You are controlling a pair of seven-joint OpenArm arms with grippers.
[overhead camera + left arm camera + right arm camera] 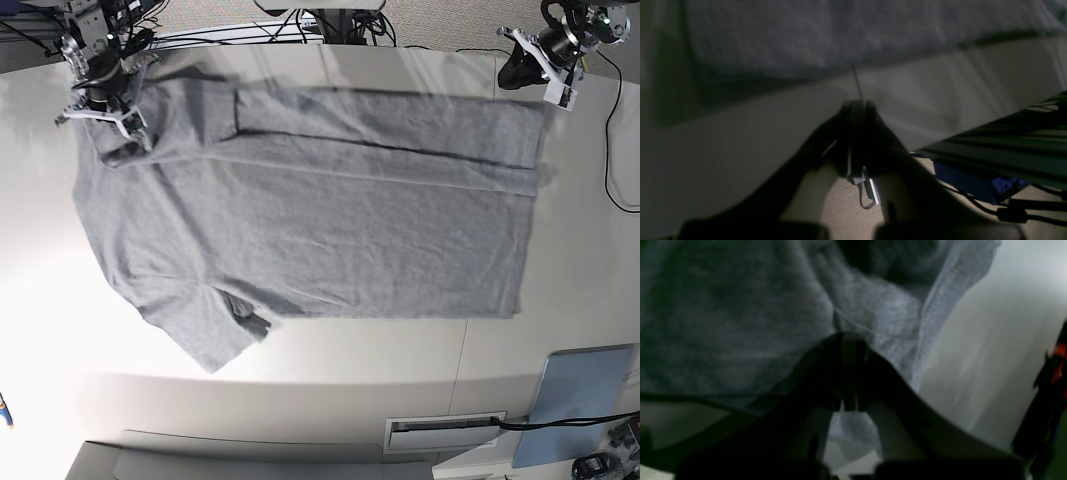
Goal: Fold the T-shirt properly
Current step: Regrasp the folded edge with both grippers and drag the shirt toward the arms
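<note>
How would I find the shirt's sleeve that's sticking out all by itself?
Start at the big grey T-shirt spread over the white table. Follow its left end down to the lower corner. The sleeve pokes out there toward the table's front edge, a short flap lying flat, far from both grippers.

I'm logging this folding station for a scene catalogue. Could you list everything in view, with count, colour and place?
T-shirt: one, heather grey, spread across the table, far long edge folded over.
Table: one, white, under the shirt.
Pad: one, light blue, flat at the near right corner.
Cables: several, black, along the far edge and right side.
Right gripper: one, black and white, shut, over the shirt's far left sleeve area.
Left gripper: one, black and white, shut, at the far right corner just off the shirt.
</note>
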